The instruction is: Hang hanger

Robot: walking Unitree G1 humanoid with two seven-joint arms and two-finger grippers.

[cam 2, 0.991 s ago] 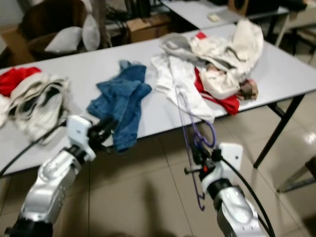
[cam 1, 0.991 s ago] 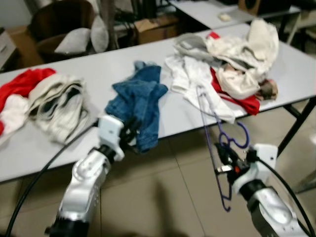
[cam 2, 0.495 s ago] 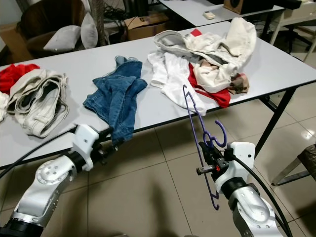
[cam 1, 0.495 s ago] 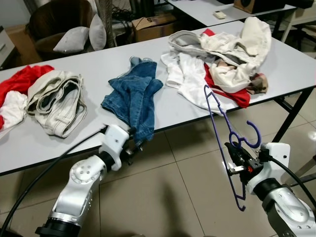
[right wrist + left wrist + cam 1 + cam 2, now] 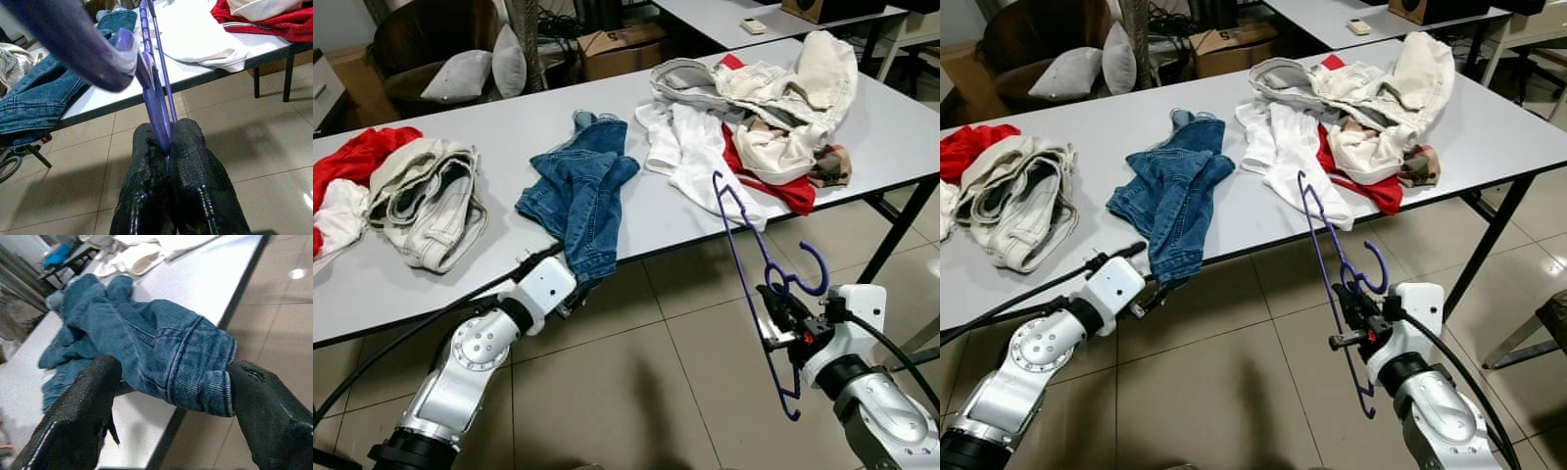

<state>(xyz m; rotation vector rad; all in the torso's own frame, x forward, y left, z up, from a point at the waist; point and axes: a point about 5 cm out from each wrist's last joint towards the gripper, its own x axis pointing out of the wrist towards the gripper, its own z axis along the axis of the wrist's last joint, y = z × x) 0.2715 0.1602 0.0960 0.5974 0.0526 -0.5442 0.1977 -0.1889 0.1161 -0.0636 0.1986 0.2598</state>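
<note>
The right gripper (image 5: 781, 321) holds the purple hanger (image 5: 751, 276) pinched between its 2 fingers, off the surface's front edge. The left gripper (image 5: 171, 396) spreads wide around the jeans (image 5: 579, 191) draped over that edge. Risk: the thin hanger could twist or slip in that narrow pinch.

Smooth purple plastic hanger (image 5: 754, 264), faded blue denim jeans (image 5: 582, 191), glossy tiled floor (image 5: 675, 392), matt white table (image 5: 509, 122).

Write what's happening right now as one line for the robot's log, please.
right gripper: shut on purple plastic hanger, held off the floor | left gripper: open around hem of blue denim jeans overhanging white table edge
</note>
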